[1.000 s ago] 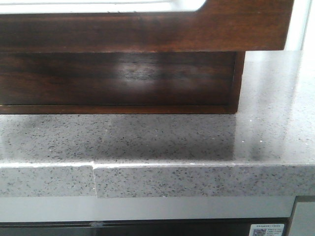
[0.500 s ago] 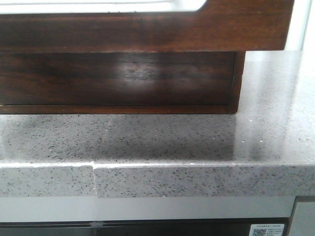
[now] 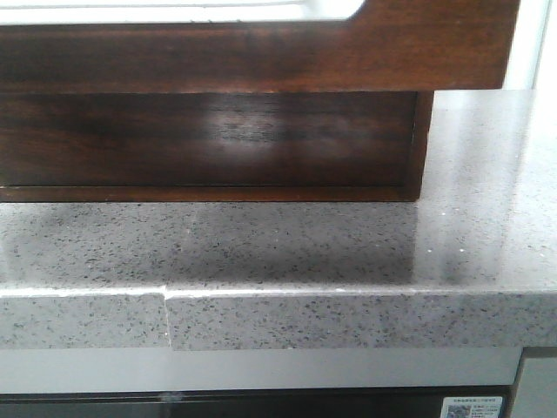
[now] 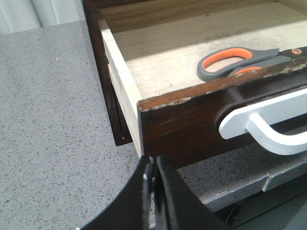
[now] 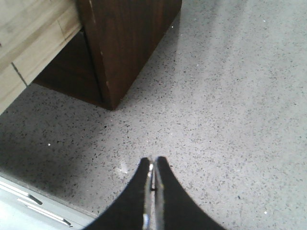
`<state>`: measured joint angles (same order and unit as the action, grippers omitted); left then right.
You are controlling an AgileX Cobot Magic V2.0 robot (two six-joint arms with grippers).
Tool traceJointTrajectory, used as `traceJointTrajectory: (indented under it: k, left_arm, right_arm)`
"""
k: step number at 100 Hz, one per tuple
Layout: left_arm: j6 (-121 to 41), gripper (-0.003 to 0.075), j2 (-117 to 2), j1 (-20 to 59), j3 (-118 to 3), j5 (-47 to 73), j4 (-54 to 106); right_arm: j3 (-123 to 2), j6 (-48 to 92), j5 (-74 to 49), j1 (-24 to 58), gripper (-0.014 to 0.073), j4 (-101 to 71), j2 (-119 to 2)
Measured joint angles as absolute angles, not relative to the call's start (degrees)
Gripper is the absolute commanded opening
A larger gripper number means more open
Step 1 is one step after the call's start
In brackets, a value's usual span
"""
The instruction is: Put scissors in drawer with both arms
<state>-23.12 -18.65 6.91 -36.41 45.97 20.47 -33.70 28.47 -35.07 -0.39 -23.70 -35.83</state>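
Note:
The drawer (image 4: 187, 124) is pulled out, and its dark brown glossy front carries a white handle (image 4: 268, 120). Scissors (image 4: 230, 62) with grey and orange handles lie flat inside on the pale drawer floor, close behind the front. In the front view the drawer front (image 3: 261, 52) fills the top, with its white handle along the upper edge. My left gripper (image 4: 154, 165) is shut and empty, just in front of the drawer front's left corner. My right gripper (image 5: 152, 165) is shut and empty above the countertop, near the cabinet's right corner. Neither gripper shows in the front view.
The dark wooden cabinet (image 5: 129, 43) stands on a grey speckled countertop (image 3: 305, 244). The drawer's pale wooden side (image 5: 29, 38) juts out past it. The countertop's front edge (image 3: 348, 318) has a seam at the left, with a dark appliance front below.

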Motion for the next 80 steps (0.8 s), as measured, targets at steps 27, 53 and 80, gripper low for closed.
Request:
traceJointTrajectory:
  k: [27,53,80]
  left_arm:
    - [-22.27,-0.0020,-17.93,6.63,-35.95,44.14,15.11]
    - [-9.53,-0.0020,-7.51,4.50,-19.34,27.15,3.35]
    - [-3.73,-0.0020,0.27,1.40,-0.20,8.58,2.54]
  right_arm:
    - [-33.70,28.47,-35.18,-0.39,-0.0069,-23.70,-35.83]
    - [-33.70,28.47,-35.18,-0.39,-0.0069,-23.70,-35.83]
    - [-33.70,28.47,-35.18,-0.39,-0.0069,-23.72,-35.83]
